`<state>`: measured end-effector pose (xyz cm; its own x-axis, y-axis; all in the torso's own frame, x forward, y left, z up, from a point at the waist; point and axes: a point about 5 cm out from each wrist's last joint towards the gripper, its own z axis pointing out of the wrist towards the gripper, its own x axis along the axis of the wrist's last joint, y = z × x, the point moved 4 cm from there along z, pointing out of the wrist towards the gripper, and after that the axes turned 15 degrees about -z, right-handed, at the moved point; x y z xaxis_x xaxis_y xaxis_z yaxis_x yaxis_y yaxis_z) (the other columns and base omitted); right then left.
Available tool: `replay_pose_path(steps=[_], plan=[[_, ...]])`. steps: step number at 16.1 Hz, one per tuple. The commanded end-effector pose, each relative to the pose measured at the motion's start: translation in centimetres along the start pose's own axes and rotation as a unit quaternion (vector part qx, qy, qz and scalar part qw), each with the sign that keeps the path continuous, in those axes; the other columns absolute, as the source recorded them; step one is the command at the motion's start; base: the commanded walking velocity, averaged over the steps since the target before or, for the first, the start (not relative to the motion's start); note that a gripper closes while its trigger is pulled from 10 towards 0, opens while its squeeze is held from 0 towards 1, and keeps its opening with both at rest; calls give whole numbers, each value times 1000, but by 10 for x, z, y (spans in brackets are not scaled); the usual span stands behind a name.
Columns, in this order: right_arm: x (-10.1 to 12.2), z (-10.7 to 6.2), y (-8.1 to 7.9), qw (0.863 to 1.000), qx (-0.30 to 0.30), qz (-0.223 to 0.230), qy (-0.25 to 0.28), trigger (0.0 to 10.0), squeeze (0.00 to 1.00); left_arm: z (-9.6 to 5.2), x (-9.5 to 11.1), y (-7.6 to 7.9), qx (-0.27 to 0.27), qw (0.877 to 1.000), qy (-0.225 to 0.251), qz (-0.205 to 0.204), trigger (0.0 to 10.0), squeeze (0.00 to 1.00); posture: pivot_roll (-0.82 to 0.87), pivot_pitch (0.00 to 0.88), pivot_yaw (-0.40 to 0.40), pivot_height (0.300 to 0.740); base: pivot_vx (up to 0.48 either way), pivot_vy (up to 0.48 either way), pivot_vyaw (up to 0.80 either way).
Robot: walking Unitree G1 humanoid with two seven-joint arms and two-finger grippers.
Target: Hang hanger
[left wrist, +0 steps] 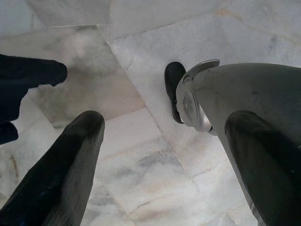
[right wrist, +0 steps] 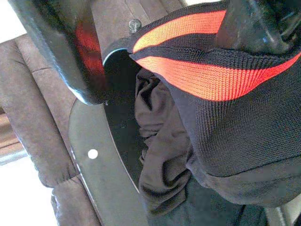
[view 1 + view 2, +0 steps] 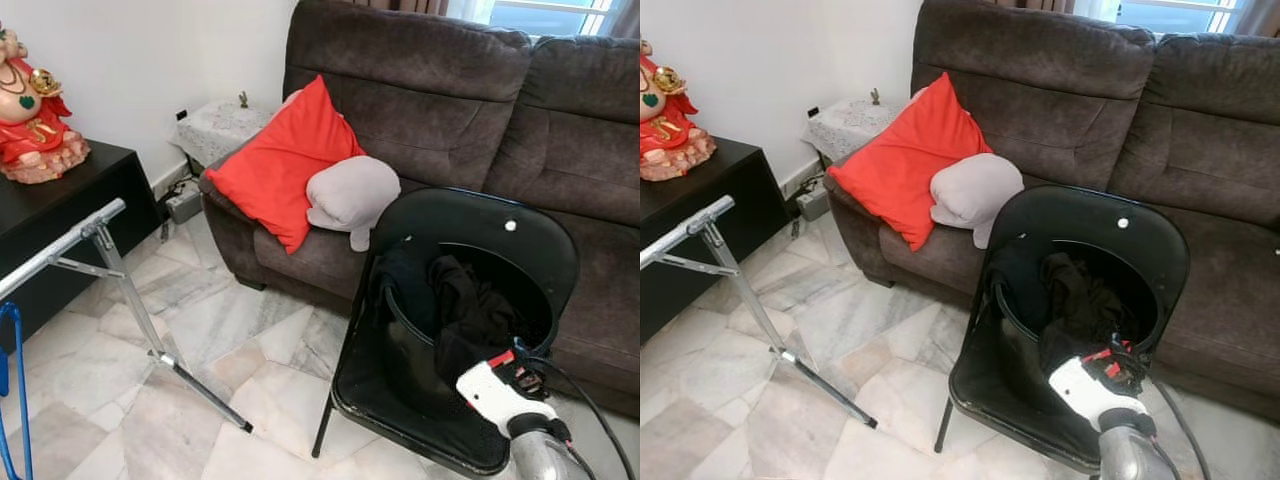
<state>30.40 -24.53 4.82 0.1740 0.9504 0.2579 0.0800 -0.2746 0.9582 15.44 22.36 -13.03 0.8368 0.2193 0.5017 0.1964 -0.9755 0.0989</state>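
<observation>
1. Ahead we see a brown sofa with a red cushion and a grey cushion on its seat.
2. A black folding chair stands before the sofa, carrying a black bin of dark clothes.
3. At our left a metal drying rack stands on the marble floor; a blue hanger hangs at the frame's edge, well apart from both grippers.
4. Our right gripper reaches into the bin, fingers spread around a black garment with orange stripes.
5. Our left gripper hangs wide apart over the floor.
</observation>
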Motion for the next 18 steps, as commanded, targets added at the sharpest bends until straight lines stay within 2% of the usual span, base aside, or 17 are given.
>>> replay_pose_path(steps=[1, 4, 5, 7, 10, 12, 14, 16, 17, 18], plan=[[3, 5, 9, 1000, -18, 14, 3, 10000, 0, -2, -5, -6, 9, 1000, -10, 8, 10000, 0, -6, 79, 47, 740, 0, 0, 0], [20, 7, 0, 999, 14, 14, 48, 10000, 0, -2, -5, -6, 9, 1000, -9, 8, 10000, 0, -4, 78, 48, 740, 0, 0, 0], [27, 7, -1, 997, 24, 4, 70, 10000, 0, -2, -5, -6, 9, 1000, -10, 9, 10000, 0, -4, 78, 49, 740, 0, 0, 0], [30, 9, -1, 996, 26, -11, 82, 10000, 0, -2, -5, -7, 10, 1000, -10, 10, 10000, 0, -3, 77, 49, 740, 0, 0, 0], [27, 13, 0, 996, 28, -33, 82, 10000, 0, -2, -5, -7, 10, 1000, -10, 11, 10000, 0, -3, 77, 49, 740, 0, 0, 0], [14, 17, -5, 997, 46, -48, 42, 10000, 0, -2, -5, -6, 10, 1000, -10, 11, 10000, 0, 0, 72, 47, 740, 0, 0, 0], [4, 19, -6, 999, 44, -24, 8, 10000, 0, -2, -5, -6, 11, 1000, -10, 10, 10000, 0, 5, 67, 46, 740, 0, 0, 0], [11, 23, -3, 999, 40, -5, 30, 10000, 0, -2, -5, -7, 12, 1000, -9, 10, 10000, 0, 9, 62, 48, 740, 0, 0, 0], [14, 25, -3, 998, 40, -2, 40, 7882, 0, -2, -5, -7, 12, 1000, -10, 10, 10000, 0, 9, 62, 48, 740, 0, 0, 0], [19, 26, -1, 998, 38, 2, 49, 1176, 0, -2, -5, -7, 12, 1000, -10, 11, 10000, 0, 9, 62, 48, 740, 0, 0, 0]])
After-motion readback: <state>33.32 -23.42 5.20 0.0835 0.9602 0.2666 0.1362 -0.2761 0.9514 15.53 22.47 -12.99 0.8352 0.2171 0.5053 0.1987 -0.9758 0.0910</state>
